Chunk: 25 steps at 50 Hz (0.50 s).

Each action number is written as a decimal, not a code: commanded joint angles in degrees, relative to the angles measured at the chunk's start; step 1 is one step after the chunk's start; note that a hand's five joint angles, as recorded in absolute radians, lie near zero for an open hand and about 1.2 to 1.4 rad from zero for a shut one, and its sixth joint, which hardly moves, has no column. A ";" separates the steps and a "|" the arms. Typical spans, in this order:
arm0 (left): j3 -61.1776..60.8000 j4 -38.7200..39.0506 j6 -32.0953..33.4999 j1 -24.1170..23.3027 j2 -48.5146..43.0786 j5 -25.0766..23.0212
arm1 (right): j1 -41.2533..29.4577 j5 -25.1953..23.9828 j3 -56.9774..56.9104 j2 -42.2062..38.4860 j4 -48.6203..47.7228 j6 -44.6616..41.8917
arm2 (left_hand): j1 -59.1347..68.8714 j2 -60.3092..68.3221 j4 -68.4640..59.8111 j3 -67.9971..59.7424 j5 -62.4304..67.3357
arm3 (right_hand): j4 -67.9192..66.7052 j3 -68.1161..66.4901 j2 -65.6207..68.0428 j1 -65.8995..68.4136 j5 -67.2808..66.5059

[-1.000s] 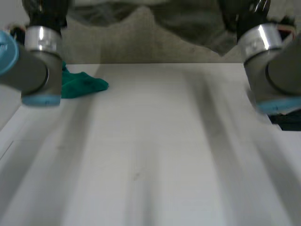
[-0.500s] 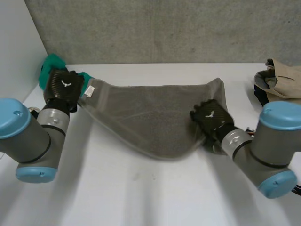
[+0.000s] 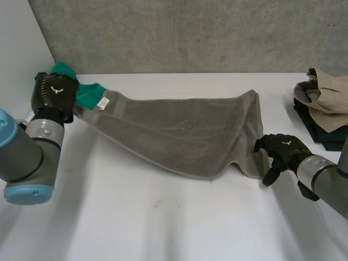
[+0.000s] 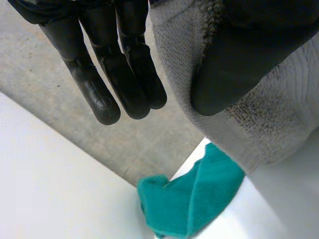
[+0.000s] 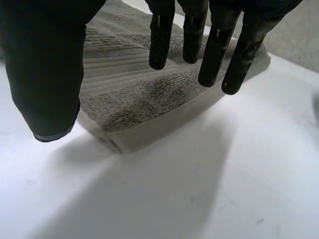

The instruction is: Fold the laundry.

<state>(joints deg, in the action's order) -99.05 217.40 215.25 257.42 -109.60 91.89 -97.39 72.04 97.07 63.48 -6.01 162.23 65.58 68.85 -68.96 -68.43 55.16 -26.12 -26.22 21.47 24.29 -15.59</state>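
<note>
We note left hand point(image 3: 53, 92) at ten o'clock, thumb pinching grey towel point(image 3: 179, 130) corner; right hand point(image 3: 280, 149) at four o'clock, spread, beside it.

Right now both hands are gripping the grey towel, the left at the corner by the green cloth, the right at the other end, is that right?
Not quite: the right hand is open at the other end of the grey towel, gripping nothing; the right wrist view shows it. The left hand does grip the corner by the green cloth.
</note>
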 commanded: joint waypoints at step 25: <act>-0.26 -0.13 -0.09 -0.08 -0.44 -0.13 | -3.77 0.82 -9.71 -10.66 -4.71 -7.01 | 14.42 11.15 -11.04 -11.57 14.84 | -15.76 -15.66 20.41 17.59 -16.28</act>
<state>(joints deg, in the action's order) -99.29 217.27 215.16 257.35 -110.04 91.70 -100.29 72.77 89.00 53.30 -10.32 155.12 65.58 68.85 -68.96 -68.43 55.16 -34.58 -34.64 34.35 32.23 -18.30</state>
